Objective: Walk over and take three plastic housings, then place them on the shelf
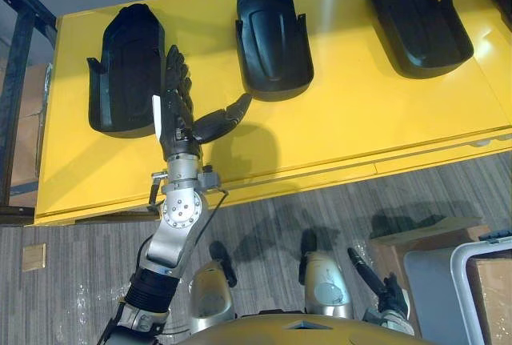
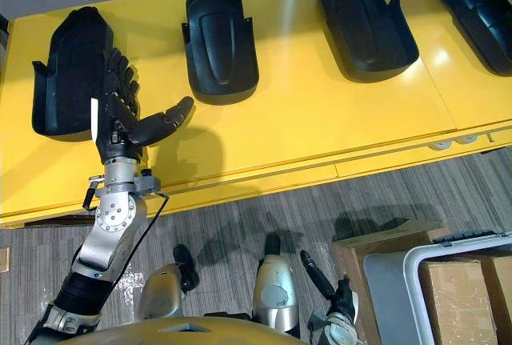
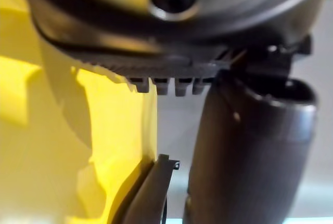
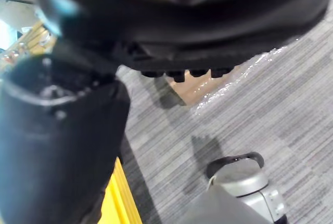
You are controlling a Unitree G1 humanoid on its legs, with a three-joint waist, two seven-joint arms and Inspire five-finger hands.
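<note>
- The yellow flat-topped table [image 1: 360,113] carries four black moulded plastic housings in a row along its far edge, all lying flat and well apart from one another.
- The leftmost black housing [image 1: 124,69] lies near the table's far left corner. The second housing [image 1: 272,37] sits towards the middle, the third housing [image 1: 416,17] further right, and the fourth housing [image 2: 480,9] by the far right corner.
- The left hand [image 1: 178,109] reaches over the table's near edge. Its fingers are straight and close together, and the thumb [image 1: 220,121] is spread wide to the right over bare yellow surface. I cannot tell whether the fingers touch the leftmost housing.
- The left wrist view shows the yellow surface and a dark edge of the second housing past the thumb.
- The right hand [image 2: 340,301] hangs low over the grey striped carpet [image 2: 240,217], holding nothing, its fingers stretched out straight.
- A brown cardboard box [image 2: 464,289] stands on the carpet just beside it.
</note>
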